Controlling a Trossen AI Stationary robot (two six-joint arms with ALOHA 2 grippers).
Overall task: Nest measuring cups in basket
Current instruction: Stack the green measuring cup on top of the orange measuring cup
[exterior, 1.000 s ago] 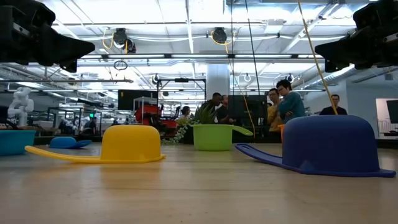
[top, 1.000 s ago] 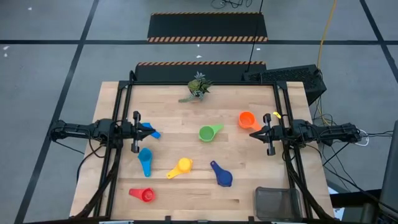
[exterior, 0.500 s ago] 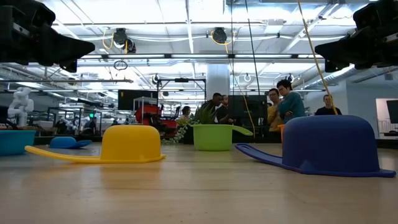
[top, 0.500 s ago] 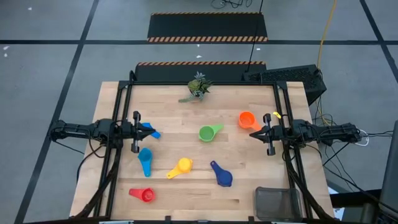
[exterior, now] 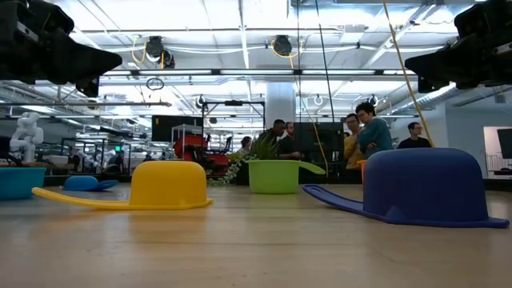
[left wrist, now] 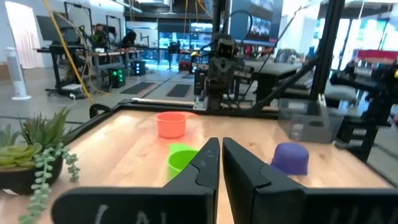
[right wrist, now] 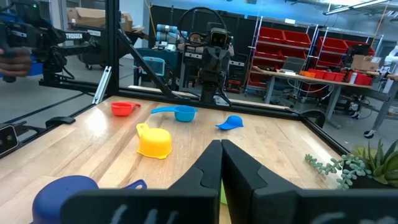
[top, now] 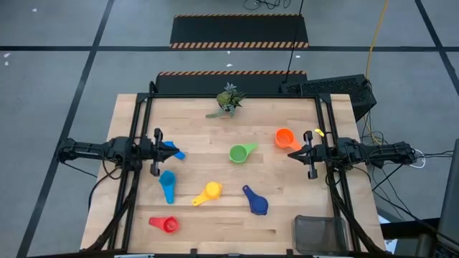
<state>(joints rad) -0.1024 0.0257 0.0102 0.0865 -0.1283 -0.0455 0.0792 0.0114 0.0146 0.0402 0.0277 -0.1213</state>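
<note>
Six measuring cups lie scattered on the table: orange [top: 283,137], green [top: 242,153], yellow [top: 208,192], dark blue [top: 255,202], light blue [top: 167,185] and red [top: 166,224]. A further small blue cup [top: 175,151] lies just under my left gripper's tip. In the low view the yellow cup [exterior: 168,186] and dark blue cup [exterior: 424,188] rest mouth down, and the green cup [exterior: 276,176] stands upright. The dark mesh basket [top: 320,233] sits at the near right corner. My left gripper [top: 159,150] and right gripper [top: 297,153] are both shut, raised above the table at its left and right sides.
A small potted plant [top: 228,100] stands at the middle of the far edge. Black frame rails run along the left and right sides of the table. People stand in the room beyond the far edge [exterior: 364,132]. Bare wood lies between the cups and the basket.
</note>
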